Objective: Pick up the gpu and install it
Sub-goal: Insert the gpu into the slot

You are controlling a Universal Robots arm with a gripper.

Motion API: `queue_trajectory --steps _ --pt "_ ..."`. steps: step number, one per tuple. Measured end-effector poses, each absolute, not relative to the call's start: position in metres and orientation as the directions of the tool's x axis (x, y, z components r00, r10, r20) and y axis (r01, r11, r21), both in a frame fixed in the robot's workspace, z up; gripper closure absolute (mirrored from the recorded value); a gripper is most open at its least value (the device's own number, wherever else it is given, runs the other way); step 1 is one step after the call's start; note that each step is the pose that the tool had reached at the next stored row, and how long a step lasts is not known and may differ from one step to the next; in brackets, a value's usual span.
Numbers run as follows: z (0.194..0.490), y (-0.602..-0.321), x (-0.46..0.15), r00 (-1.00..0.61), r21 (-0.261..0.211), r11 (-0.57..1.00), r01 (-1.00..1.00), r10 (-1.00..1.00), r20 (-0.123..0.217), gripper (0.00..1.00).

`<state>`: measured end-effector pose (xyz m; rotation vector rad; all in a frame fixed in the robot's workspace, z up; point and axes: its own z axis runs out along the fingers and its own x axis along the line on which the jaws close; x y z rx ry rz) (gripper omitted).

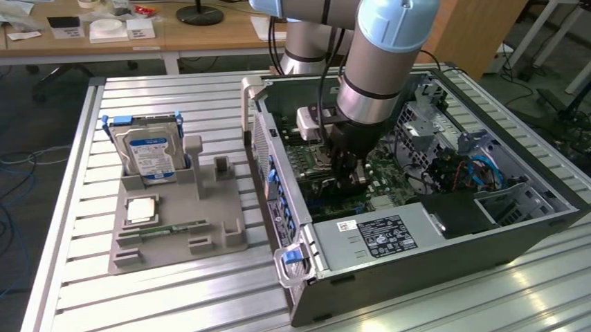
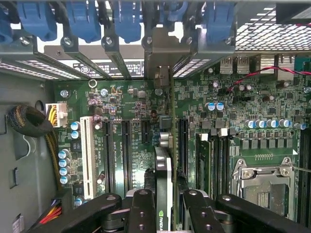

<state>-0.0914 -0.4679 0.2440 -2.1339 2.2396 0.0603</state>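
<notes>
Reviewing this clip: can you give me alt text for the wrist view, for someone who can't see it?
The claw grips the gpu edge-on, held upright over the green motherboard inside an open computer case. Its silver bracket end reaches toward the blue slot latches at the case's rear wall; black expansion slots and a white slot run alongside.

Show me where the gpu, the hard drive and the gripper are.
gpu (image 2: 164, 194): wrist view, top edge.
hard drive (image 1: 148, 153): exterior view, blue-white label.
gripper (image 2: 165, 213): wrist view, between the fingertips.

The arm (image 1: 383, 62) is a silver tube with pale blue joint caps, black cable, and black screw-studded gripper (image 2: 165, 213) fingers (image 2: 141, 213).
</notes>
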Motion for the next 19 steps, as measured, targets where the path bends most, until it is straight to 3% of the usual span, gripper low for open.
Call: queue_trajectory --steps 8,10,19 --pt "0.2428 -0.4675 -0.0916 -0.049 -0.005 0.049 -0.999 -0.997 -0.065 0.73" --pt "0.2434 -0.4677 -0.0915 -0.048 -0.005 0.049 -0.999 -0.997 -0.062 0.67" --pt "0.2497 -0.4674 -0.0914 -0.048 -0.005 0.048 -0.999 -0.997 -0.060 0.67"
